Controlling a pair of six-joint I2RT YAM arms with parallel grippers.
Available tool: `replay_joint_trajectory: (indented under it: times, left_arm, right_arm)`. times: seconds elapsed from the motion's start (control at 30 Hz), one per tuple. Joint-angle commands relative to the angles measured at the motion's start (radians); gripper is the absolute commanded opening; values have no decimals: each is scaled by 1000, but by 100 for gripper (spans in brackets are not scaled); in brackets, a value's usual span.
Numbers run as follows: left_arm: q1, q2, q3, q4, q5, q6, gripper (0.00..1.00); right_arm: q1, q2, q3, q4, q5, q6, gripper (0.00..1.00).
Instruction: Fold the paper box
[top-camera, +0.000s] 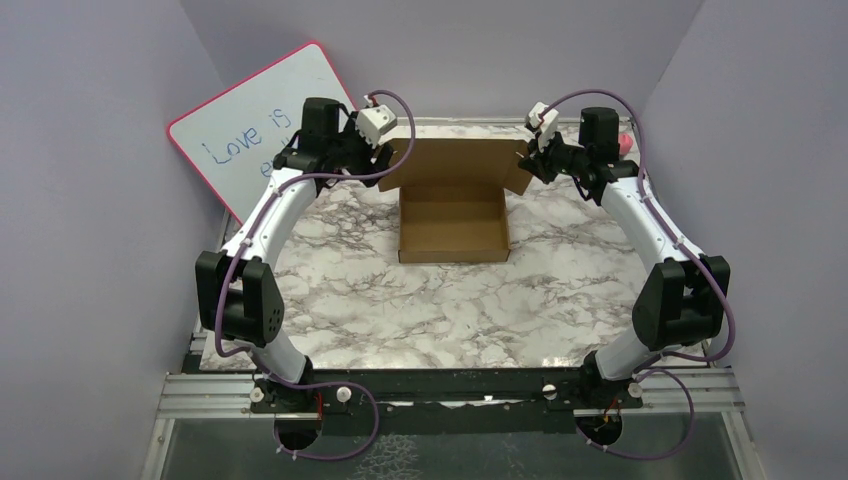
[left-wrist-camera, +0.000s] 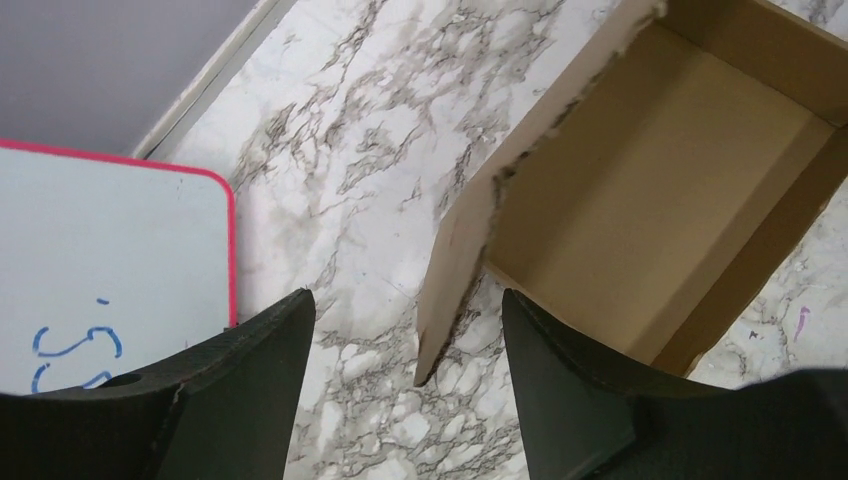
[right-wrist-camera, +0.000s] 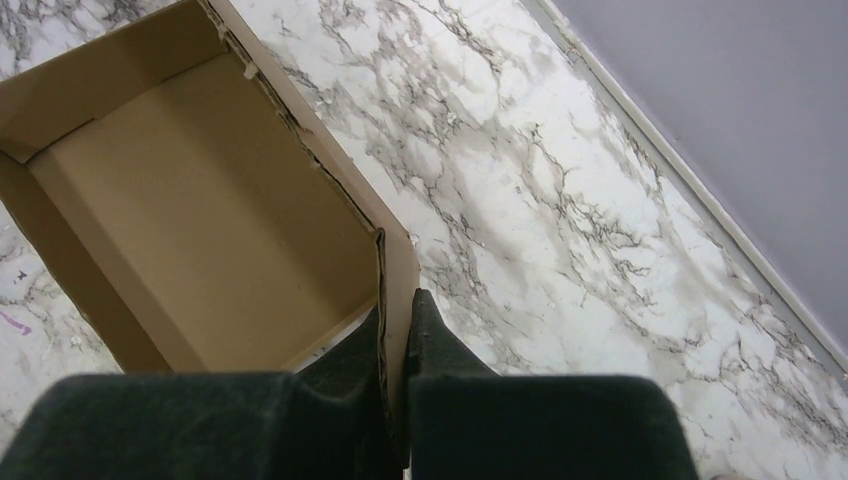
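Note:
The brown paper box (top-camera: 452, 215) lies open at the table's back centre, its lid (top-camera: 455, 160) raised at the far side. My left gripper (top-camera: 388, 152) is open at the lid's left end; in the left wrist view (left-wrist-camera: 405, 330) the lid's side flap (left-wrist-camera: 455, 290) hangs between the two spread fingers, touching neither. My right gripper (top-camera: 526, 160) is shut on the lid's right side flap; in the right wrist view (right-wrist-camera: 397, 310) the cardboard edge (right-wrist-camera: 398, 250) is pinched between the fingers. The box tray (right-wrist-camera: 200, 210) is empty.
A pink-framed whiteboard (top-camera: 260, 130) leans against the left wall behind my left arm, and also shows in the left wrist view (left-wrist-camera: 100, 270). A small pink object (top-camera: 626, 142) sits at the back right. Purple walls enclose the marble table (top-camera: 420, 310).

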Motion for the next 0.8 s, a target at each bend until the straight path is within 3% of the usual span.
replay_joint_trajectory:
  times: [0.0,0.27,0.63,0.77]
  left_arm:
    - [-1,-14,45,-5,132,80,68]
    - [0,34,78,-38,141,81,53]
    - [-12,83,119,-82,174,96,45]
    - [-17,112,138,-106,161,97,37]
  right_arm:
    - [8,-5,17,-46,-23,-8,1]
    - [8,-4,22,-49,-32,-9,1]
    - [9,1,22,-45,-52,-8,1]
    - [8,-1,17,-36,-58,-2,1]
